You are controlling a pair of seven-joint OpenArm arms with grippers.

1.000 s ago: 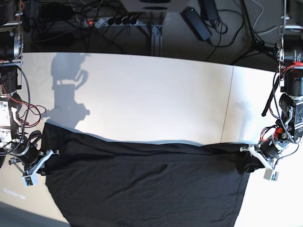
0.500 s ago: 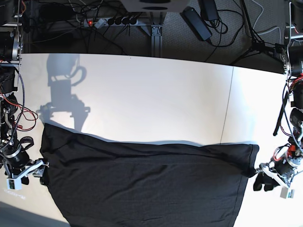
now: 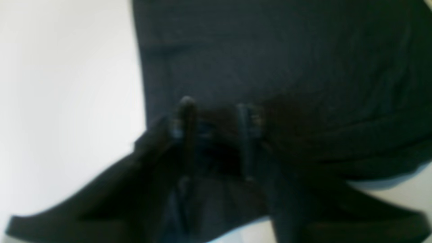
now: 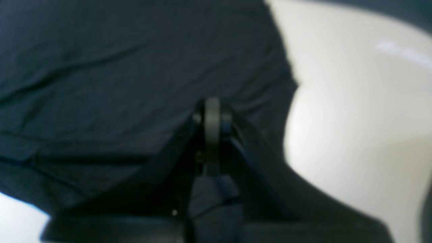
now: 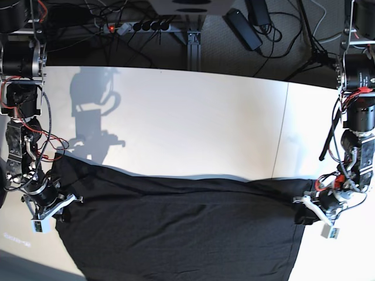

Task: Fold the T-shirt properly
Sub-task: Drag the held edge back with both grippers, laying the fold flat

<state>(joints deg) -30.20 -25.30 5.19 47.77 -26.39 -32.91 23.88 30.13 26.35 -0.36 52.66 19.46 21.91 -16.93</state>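
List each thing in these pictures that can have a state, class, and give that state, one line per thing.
T-shirt: spread flat on the table, unfolded, lightly wrinkled, near part out of view.
Right end effector: shut and empty above the T-shirt's edge.
Left end effector: fingers apart at the T-shirt's other edge; whether they grip is too blurred to tell.
Table: white, far half bare.
Power strip: red switch lit.

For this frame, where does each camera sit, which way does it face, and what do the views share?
Base: high up, looking down at the white table; both arms show at the T-shirt's side edges.
Left wrist: on the left arm, facing along the left gripper into the shirt's edge.
Right wrist: on the right arm, facing along the right gripper, shut above the cloth.
Shared: the black shirt and table in all.
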